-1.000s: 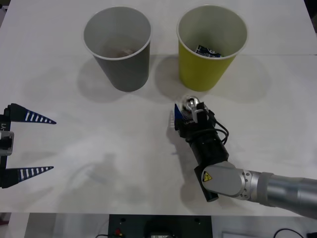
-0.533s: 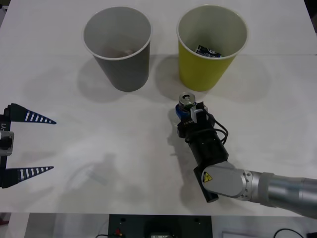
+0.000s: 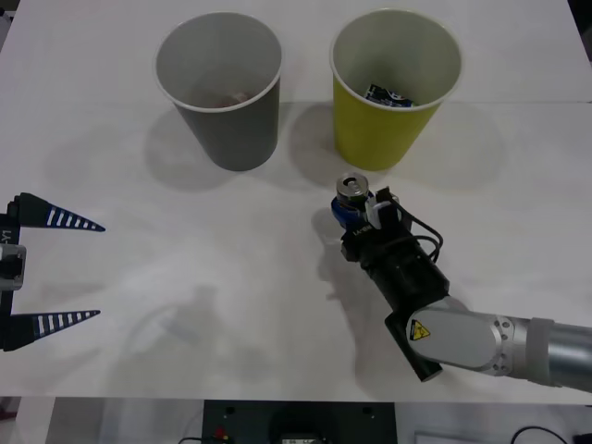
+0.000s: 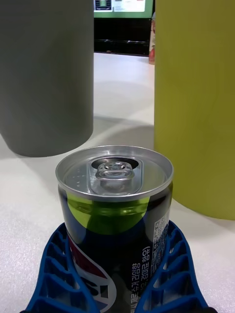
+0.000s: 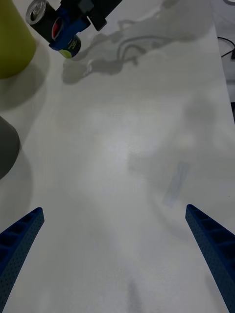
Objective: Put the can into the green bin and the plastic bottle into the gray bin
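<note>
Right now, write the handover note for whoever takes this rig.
Right gripper: shut on the can, upright, just in front of the green bin.
Left gripper: open, idle at the table's left edge.
Gray bin stands left of the green bin, which already holds a dark item.
Done: can grasped.
Left: lift it and drop it into the green bin.

Can: glossy printed metal body, brushed silver top.
Right tool fingers: ribbed blue plastic.
Green bin: matt, smooth.
Gray bin: matt, smooth.
Worktop: white, matt.
</note>
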